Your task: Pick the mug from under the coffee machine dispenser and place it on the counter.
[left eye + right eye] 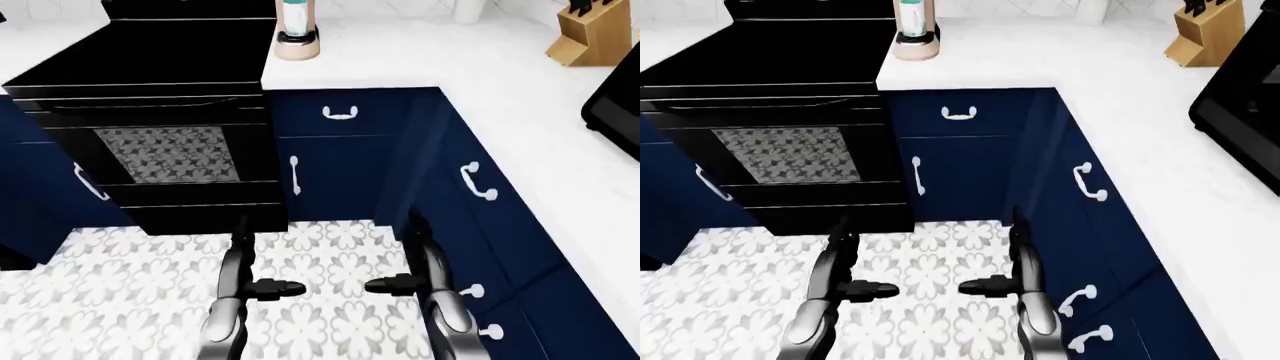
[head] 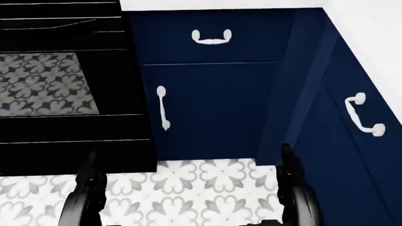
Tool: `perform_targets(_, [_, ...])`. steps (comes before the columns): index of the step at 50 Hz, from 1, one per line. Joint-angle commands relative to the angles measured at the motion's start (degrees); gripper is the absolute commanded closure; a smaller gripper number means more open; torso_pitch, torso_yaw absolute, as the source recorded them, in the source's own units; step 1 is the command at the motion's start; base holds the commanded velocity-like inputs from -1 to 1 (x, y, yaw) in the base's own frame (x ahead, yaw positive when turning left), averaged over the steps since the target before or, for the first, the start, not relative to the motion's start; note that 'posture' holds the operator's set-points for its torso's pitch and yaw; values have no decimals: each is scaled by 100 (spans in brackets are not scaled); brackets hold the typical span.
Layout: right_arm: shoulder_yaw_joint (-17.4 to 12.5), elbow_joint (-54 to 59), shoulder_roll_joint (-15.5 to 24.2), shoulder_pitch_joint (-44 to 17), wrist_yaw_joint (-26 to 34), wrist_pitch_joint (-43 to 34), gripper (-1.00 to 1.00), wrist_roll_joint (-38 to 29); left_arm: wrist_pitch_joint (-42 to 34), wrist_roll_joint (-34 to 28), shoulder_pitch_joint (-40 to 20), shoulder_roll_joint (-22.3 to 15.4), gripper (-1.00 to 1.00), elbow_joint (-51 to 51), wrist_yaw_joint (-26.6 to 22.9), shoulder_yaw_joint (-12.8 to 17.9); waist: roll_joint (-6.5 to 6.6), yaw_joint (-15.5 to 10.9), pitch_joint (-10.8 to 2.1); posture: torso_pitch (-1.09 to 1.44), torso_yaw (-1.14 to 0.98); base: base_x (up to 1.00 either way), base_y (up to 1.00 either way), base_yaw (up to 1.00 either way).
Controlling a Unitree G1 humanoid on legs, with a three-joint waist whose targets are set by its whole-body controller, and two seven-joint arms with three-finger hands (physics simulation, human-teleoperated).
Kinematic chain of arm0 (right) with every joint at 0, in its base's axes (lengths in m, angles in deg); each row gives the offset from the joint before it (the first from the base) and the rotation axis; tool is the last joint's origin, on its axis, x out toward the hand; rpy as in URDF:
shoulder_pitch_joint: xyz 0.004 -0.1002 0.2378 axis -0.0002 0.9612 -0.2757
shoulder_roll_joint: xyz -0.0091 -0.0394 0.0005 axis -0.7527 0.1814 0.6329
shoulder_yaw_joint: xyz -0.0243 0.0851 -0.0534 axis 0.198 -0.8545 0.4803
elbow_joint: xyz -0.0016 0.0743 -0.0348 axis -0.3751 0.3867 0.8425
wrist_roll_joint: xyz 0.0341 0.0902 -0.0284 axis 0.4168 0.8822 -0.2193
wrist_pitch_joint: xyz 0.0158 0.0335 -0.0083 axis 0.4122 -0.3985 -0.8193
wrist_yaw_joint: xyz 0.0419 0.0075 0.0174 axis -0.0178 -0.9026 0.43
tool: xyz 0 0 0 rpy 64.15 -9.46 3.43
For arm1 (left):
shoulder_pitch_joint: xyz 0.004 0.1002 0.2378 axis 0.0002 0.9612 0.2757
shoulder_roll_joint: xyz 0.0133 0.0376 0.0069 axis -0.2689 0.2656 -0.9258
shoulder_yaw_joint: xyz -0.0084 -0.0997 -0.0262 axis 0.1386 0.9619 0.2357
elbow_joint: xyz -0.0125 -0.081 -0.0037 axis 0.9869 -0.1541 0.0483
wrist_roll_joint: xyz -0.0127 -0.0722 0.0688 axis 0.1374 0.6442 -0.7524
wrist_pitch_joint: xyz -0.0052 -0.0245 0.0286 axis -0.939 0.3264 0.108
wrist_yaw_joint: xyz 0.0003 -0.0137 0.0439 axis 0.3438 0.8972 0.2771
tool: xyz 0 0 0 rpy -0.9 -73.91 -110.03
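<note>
The mug is still on the coffee machine's base, so treat the task as not yet begun: your left hand (image 1: 262,288) and right hand (image 1: 405,284) hang over the floor (image 1: 330,255) with fingers released, grasping nothing, below the counter (image 1: 480,75).

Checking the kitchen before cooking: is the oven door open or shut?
Shut: the oven door sits flush and upright under the stove top, its window facing outward.

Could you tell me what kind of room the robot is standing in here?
It looks like a home kitchen corner: a black oven with a glass door, navy cabinets with white handles under a white L-shaped counter, and a wooden knife block on it. A mug and a coffee machine also show.
</note>
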State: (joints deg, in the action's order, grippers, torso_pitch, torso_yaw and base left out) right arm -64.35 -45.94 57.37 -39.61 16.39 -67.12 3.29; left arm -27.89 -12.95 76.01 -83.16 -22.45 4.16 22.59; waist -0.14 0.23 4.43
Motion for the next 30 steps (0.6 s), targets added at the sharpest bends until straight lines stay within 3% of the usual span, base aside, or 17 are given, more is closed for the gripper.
perform_targets(1, [-27, -510, 61, -166, 91, 410, -100, 51, 62, -22, -220, -62, -100, -640, 52, 49, -45, 12, -5, 0, 0, 0, 0, 0])
perform_targets(3, [-61, -554, 72, -198, 102, 412, -100, 51, -48, -31, -257, -85, -100, -756, 37, 86, -1, -31, -359, 0, 0, 0, 0, 0])
perform_targets(5, [-153, -584, 74, -296, 27, 395, -100, 107, -147, 55, -317, -108, -100, -885, 17, 176, -39, -20, -105, 0, 0, 0, 0, 0])
perform_targets(7, [-163, -659, 98, -347, 2, 325, -100, 85, -195, 120, -373, -119, -100, -945, 2, 224, -40, -29, -393, 0, 0, 0, 0, 0])
perform_targets(8, [-162, -687, 101, -354, 0, 305, -100, 83, -220, 144, -387, -122, -100, -967, 3, 238, -39, -33, -426, 0, 0, 0, 0, 0])
perform_targets(17, [-318, -1279, 227, -727, 18, -271, -100, 197, -652, 196, -854, -381, -100, -1412, 169, 585, -12, -39, -499, 0, 0, 0, 0, 0])
perform_targets(30, [-478, -2205, 433, -1386, -42, -1211, -100, 211, -1201, 157, -1280, -642, -100, -2188, 223, 807, 1, -40, -526, 0, 0, 0, 0, 0])
